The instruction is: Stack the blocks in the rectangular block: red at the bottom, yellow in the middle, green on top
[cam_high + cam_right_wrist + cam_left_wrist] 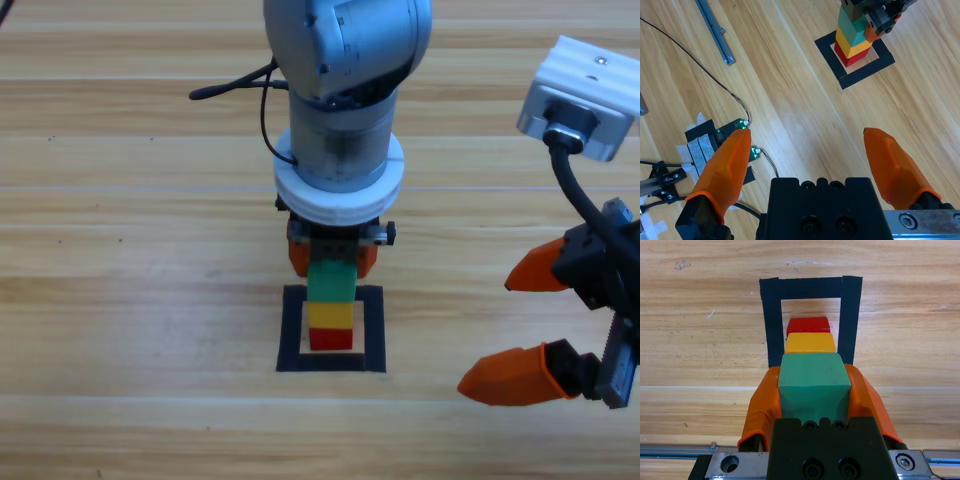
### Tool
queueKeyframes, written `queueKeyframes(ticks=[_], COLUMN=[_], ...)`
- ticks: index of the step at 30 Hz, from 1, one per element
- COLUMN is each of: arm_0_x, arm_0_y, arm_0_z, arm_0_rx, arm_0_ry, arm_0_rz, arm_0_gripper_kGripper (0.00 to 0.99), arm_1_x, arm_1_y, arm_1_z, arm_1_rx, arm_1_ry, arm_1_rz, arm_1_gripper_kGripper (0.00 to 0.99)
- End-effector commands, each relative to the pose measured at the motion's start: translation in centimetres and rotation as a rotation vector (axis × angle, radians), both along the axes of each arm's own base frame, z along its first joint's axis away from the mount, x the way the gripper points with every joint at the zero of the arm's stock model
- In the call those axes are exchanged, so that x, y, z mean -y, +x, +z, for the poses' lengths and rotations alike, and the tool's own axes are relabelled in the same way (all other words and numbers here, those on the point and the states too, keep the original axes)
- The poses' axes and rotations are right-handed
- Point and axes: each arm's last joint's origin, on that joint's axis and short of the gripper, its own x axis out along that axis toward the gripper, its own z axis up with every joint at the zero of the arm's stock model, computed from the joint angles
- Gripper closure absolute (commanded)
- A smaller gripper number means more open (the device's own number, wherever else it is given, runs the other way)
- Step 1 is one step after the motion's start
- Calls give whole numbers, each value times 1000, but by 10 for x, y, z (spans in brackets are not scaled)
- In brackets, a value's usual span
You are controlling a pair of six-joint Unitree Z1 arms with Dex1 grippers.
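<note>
Inside the rectangular block, a square of black tape, stands a column of three cubes. The red cube is at the bottom, the yellow cube on it and the green cube on top. My left gripper comes straight down at the table's middle, shut on the green cube, an orange jaw against each side. Beyond it show yellow, red and the tape. My right gripper hangs open at the right, well clear; its view shows the stack far off.
A black cable trails behind the left arm. In the right wrist view a metal rail lies at the upper left, and a taped-down board with green lights and thin wires lies at the left.
</note>
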Motion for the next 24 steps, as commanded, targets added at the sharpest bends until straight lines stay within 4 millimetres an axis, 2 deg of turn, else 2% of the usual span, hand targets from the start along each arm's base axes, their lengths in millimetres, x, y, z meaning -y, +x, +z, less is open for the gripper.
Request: queueKeyframes(ticks=[1, 3, 6, 7, 8, 11, 12, 15, 20, 22, 24], arm_0_x=[15, 15, 16, 16, 16, 16, 16, 14, 10, 7, -2], arm_0_y=[-6, -6, -6, -7, -7, -7, -7, -8, -11, -13, -23], arm_0_z=[-32, -31, -31, -30, -30, -30, -29, -23, -2, 20, 55], arm_0_rx=[-36, -33, -28, -26, -25, -18, -16, -5, 38, 79, 145], arm_0_ry=[51, 51, 49, 49, 50, 54, 53, 51, 22, -8, -53], arm_0_rz=[-20, -18, -14, -15, -12, -12, -12, -17, -14, -15, -18], arm_0_gripper_kGripper=[944, 881, 685, 605, 459, 128, 73, 16, 11, 13, 17], arm_1_x=[9, 9, 9, 9, 9, 9, 9, 9, 12, 14, 16], arm_1_y=[-11, -11, -11, -11, -11, -11, -11, -11, -12, -13, -14], arm_1_z=[4, 4, 4, 4, 4, 5, 4, 3, 4, 7, 8], arm_1_rx=[2, 1, 1, 2, 1, 2, 1, 0, 2, 9, 14], arm_1_ry=[35, 34, 36, 37, 36, 39, 37, 35, 35, 44, 47], arm_1_rz=[31, 32, 32, 32, 32, 33, 33, 33, 33, 33, 34], arm_1_gripper_kGripper=[0, 0, 0, 0, 0, 0, 0, 0, 0, 0, 0])
